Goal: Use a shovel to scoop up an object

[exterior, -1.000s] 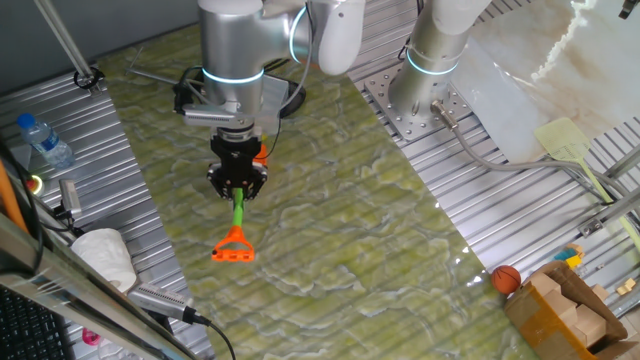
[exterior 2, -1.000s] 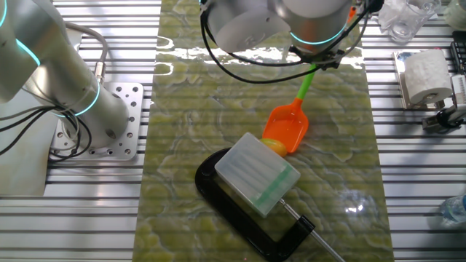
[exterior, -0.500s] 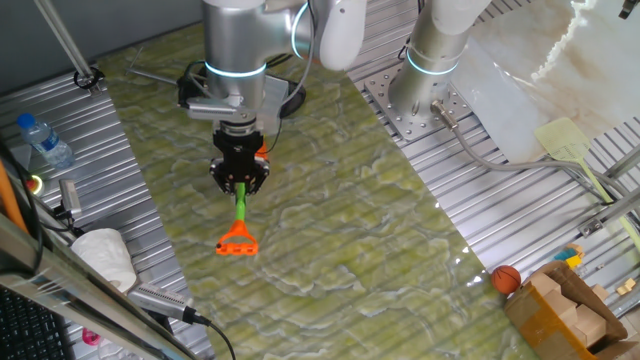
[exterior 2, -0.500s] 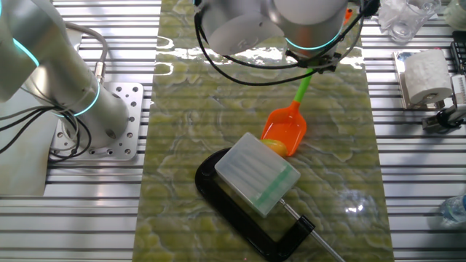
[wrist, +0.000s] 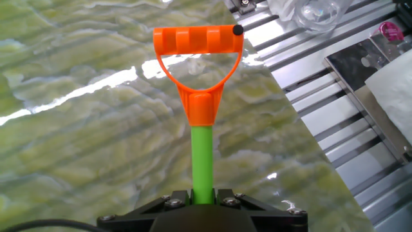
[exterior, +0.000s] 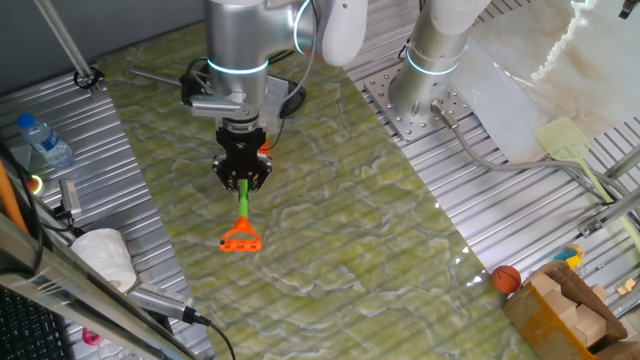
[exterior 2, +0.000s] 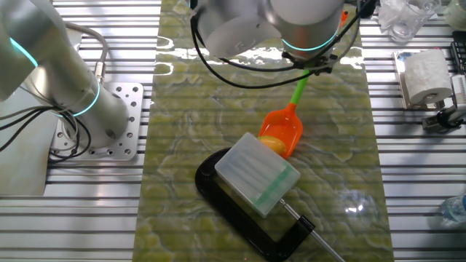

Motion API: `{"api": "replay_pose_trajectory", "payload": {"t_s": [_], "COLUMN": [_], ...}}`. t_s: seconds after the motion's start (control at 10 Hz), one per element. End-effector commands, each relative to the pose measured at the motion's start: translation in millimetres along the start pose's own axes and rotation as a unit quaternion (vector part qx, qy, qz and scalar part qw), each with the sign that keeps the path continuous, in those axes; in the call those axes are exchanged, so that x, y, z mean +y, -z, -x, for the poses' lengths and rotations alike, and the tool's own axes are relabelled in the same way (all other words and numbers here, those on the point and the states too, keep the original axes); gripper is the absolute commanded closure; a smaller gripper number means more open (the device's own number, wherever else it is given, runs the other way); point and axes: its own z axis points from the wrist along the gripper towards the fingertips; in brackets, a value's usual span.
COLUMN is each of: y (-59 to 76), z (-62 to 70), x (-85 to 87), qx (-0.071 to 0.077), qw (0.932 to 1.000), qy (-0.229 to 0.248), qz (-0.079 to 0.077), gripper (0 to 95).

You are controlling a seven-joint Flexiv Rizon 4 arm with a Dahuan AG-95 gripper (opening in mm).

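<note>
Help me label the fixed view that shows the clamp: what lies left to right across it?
Silver robot base → clear plastic box on the black clamp → orange shovel blade with the yellow fruit at its edge → paper roll.

Looking along a toy plastic shovel [wrist: 202, 122]: bright green shaft rising from the bottom centre, capped by an orange collar and an orange D-shaped grip with a small black dot at its upper right corner. Black gripper [wrist: 203, 205] at the bottom edge, clamped around the shaft's lower end. Beneath, a glossy green marbled table mat [wrist: 77, 142] with white glare streaks. At right, ribbed silver metal tabletop [wrist: 360, 154], crinkled clear plastic [wrist: 315, 9] at the top, a white sheet [wrist: 396, 84] at the edge.
</note>
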Motion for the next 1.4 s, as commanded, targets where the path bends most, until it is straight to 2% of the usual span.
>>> {"api": "replay_pose_trajectory", "payload": {"t_s": [0.1, 0.7, 0.9, 1.2, 1.4], "y": [-5.4, -5.5, -5.6, -8.9, -12.1], "z": [-1.7, -2.3, -2.1, 0.3, 2.5], "x": [-2.4, -2.4, -2.5, -3.4, -4.0], "qx": [0.015, 0.034, 0.054, 0.070, 0.092], "qw": [0.9999, 0.9989, 0.9976, 0.9963, 0.9939], "qy": [-0.006, -0.029, -0.037, -0.044, -0.049], "qz": [-0.002, 0.017, 0.022, 0.026, 0.035], "gripper": [95.0, 95.0, 95.0, 95.0, 95.0]}}
